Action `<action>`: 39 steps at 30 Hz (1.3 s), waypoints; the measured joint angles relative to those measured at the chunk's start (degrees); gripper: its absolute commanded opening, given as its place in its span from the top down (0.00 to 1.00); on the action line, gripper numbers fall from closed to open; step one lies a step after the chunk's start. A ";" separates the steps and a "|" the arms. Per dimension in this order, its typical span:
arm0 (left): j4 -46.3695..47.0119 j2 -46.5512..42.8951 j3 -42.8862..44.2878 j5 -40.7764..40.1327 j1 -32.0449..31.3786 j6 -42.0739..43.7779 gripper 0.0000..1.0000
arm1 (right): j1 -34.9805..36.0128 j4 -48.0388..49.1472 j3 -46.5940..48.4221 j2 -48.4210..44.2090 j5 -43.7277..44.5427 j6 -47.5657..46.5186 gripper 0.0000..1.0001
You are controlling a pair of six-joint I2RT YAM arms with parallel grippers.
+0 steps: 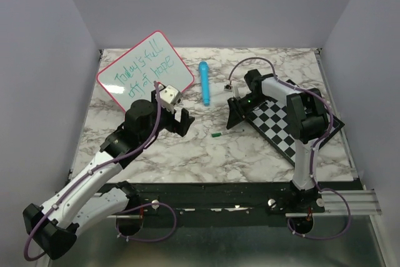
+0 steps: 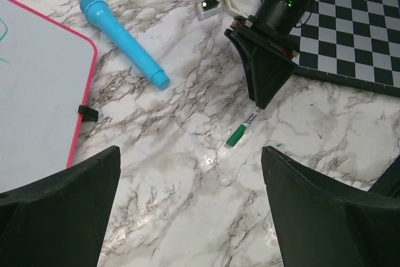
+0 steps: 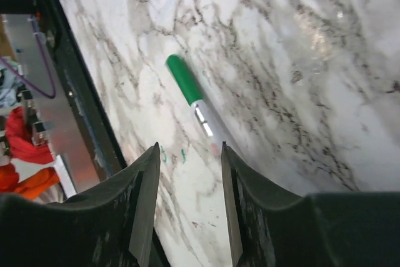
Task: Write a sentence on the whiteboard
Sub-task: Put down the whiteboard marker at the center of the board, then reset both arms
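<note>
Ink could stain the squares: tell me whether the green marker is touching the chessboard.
Apart. The left wrist view shows bare marble tabletop between the green marker, lying flat, and the chessboard's near edge.

The whiteboard (image 2: 37,92) runs off the left wrist view's left edge.

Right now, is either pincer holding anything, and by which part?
Nothing is held. The left pincer and right pincer are open; the marker lies on the table at the right one's tips.
</note>
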 measured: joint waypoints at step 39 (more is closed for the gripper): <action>-16.11 -13.70 7.06 -21.03 8.87 -5.46 0.01 | -8.07 30.29 -28.72 -76.13 53.77 21.03 0.00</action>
